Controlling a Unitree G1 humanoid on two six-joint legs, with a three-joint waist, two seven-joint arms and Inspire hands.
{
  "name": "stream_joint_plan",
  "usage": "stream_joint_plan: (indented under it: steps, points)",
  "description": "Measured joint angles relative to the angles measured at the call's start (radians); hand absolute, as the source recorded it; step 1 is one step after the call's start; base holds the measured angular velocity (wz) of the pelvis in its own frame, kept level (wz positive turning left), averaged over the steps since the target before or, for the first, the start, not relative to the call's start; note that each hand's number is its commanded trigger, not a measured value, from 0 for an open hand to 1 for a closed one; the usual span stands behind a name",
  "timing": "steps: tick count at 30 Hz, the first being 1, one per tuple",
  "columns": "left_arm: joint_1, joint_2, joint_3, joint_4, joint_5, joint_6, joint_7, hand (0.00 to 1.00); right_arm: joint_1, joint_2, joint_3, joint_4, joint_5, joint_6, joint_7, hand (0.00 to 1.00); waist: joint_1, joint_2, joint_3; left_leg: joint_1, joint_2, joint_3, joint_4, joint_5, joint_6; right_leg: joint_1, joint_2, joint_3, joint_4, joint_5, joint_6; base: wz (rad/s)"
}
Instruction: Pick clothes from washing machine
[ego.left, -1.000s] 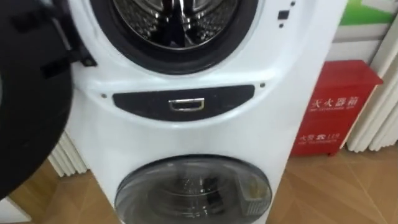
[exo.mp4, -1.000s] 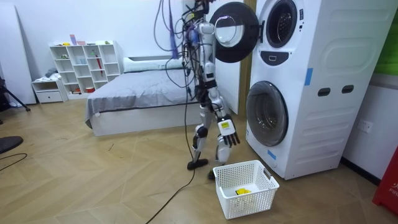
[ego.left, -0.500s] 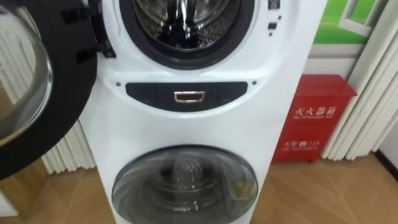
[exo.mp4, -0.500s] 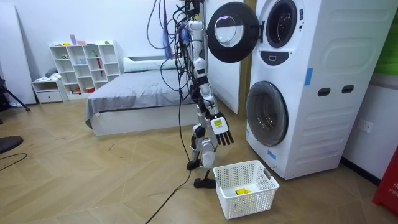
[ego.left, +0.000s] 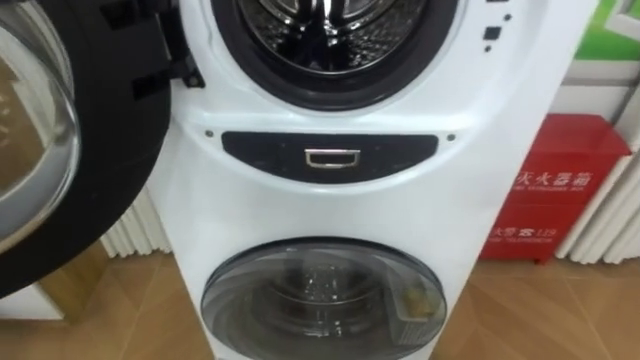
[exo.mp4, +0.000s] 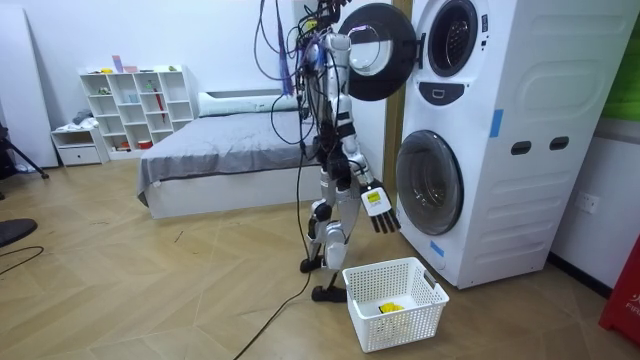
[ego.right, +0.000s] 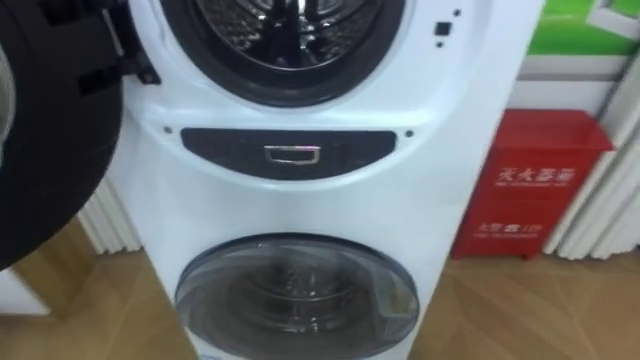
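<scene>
Room view: the right hand (exo.mp4: 378, 211) was hung low and spread, and the open door (exo.mp4: 374, 52) could be struck once it was raised.

The washing machine (ego.left: 300, 215) before me has a smooth, glossy white shell. It carries a dark glossy panel (ego.left: 400, 157) with a small chrome-bright handle (ego.left: 332, 158), and its upper drum (ego.left: 330, 25) is shiny perforated metal. Its open door (ego.left: 110, 120) is a black plastic ring around clear glass, while the lower door (ego.left: 322, 300) is smoky, reflective glass. The floor (ego.left: 540, 320) looks like smooth wood planks with a slight sheen, the basket (exo.mp4: 405, 325) is white plastic lattice, and the bed (exo.mp4: 220, 150) is covered in matt grey cloth.
</scene>
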Motion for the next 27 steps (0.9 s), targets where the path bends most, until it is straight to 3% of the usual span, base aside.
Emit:
stream_joint_plan:
  steps: [1,3,5,9,13,20,22,25,27]
  points:
    - [-0.015,0.041,0.014,-0.021,-0.014,-0.006,0.018,0.0,0.006,-0.015,0.001,-0.001,0.0,0.0,0.003,0.0,0.002,0.009,-0.003,-0.001,-0.001,0.0,-0.002,0.0,0.0,-0.003,0.0,-0.004,0.001,0.0,0.0,0.0]
    - [-0.03,0.078,0.038,-0.077,-0.013,-0.02,0.053,0.0,0.016,-0.02,0.0,-0.008,-0.001,0.001,-0.001,0.0,0.015,0.019,-0.0045,-0.005,-0.001,0.0,-0.001,0.0,0.0,-0.008,-0.001,-0.009,0.002,0.0,0.0,0.0]
    - [-0.047,0.093,0.078,-0.136,-0.011,-0.025,0.074,0.0,0.036,-0.02,-0.002,-0.022,-0.011,0.003,-0.005,0.0,0.027,0.03,-0.0097,-0.015,-0.001,-0.002,-0.001,0.0,0.0,-0.017,-0.001,-0.011,0.002,0.0,0.0,0.0]
    - [-0.052,0.154,0.118,-0.206,-0.013,-0.026,0.113,0.0,0.074,-0.02,-0.049,-0.032,-0.004,0.007,-0.005,0.0,0.043,0.054,-0.0117,-0.003,-0.001,-0.004,0.001,0.0,0.0,-0.004,-0.002,-0.007,0.0,-0.003,0.004,-0.02]
    - [-0.069,0.243,0.167,-0.214,-0.012,-0.025,0.127,0.0,0.089,-0.024,-0.097,-0.031,-0.025,0.027,-0.002,0.0,0.046,0.056,-0.0099,-0.001,-0.002,-0.009,0.001,0.0,0.0,-0.003,-0.002,-0.007,-0.001,-0.004,0.004,-0.01]
    - [-0.079,0.362,0.203,-0.214,-0.016,-0.02,0.134,0.0,0.135,-0.031,-0.118,-0.055,-0.043,0.053,0.012,0.0,0.049,0.055,-0.0091,-0.006,-0.003,-0.015,0.001,0.0,0.0,-0.006,-0.002,-0.007,-0.001,-0.005,0.003,0.0]
    - [-0.093,0.421,0.214,-0.206,-0.016,-0.018,0.124,0.0,0.16,-0.041,-0.127,-0.084,-0.053,0.059,0.024,0.0,0.055,0.057,-0.0103,-0.013,-0.003,-0.017,0.001,0.0,0.0,-0.01,-0.001,-0.007,0.0,-0.005,0.003,0.0]
    - [-0.123,0.482,0.22,-0.181,-0.022,-0.018,0.107,0.0,0.192,-0.063,-0.129,-0.109,-0.053,0.063,0.039,0.0,0.07,0.064,-0.0138,-0.012,-0.003,-0.017,0.001,0.0,0.0,-0.009,-0.001,-0.008,0.0,-0.004,0.002,0.0]
    - [-0.124,0.492,0.22,-0.181,-0.032,-0.018,0.1,0.0,0.195,-0.074,-0.128,-0.109,-0.053,0.071,0.039,0.0,0.073,0.07,-0.0174,-0.01,-0.003,-0.017,0.001,0.0,0.0,-0.007,-0.001,-0.011,0.001,-0.004,0.002,0.0]
